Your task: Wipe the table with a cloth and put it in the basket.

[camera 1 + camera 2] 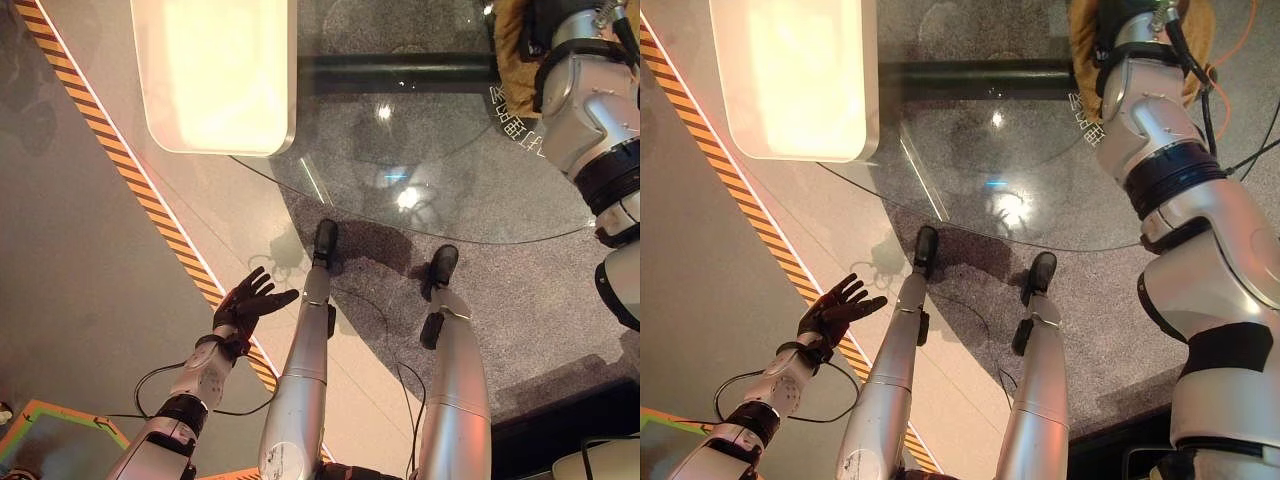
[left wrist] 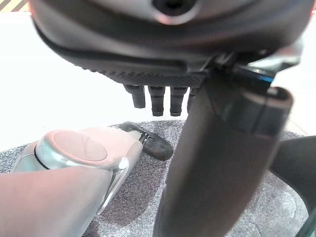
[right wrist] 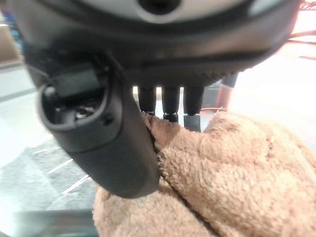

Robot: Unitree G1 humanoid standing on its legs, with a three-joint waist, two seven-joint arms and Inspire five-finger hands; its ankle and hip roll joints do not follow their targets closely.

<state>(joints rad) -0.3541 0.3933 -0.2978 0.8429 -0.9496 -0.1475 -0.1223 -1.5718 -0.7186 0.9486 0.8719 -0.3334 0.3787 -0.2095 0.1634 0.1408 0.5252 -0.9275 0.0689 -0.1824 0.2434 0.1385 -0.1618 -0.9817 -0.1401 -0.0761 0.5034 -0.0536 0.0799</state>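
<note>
A fuzzy brown cloth (image 3: 237,173) lies on the round glass table (image 1: 400,120), at its far right part. My right hand (image 3: 158,39) rests on top of the cloth with its fingers (image 3: 170,101) straight and their tips pressed into the pile; the thumb (image 3: 98,143) stands out beside them. The same cloth (image 1: 1085,40) shows around my right wrist in the eye views. My left hand (image 1: 250,300) hangs low at my left side over the floor, open with fingers spread and holding nothing.
A bright white rounded-corner slab (image 1: 215,70) stands at the far left, overlapping the glass table's edge. An orange-and-black striped floor line (image 1: 150,200) runs diagonally past my left hand. A dark bar (image 1: 400,72) shows under the glass.
</note>
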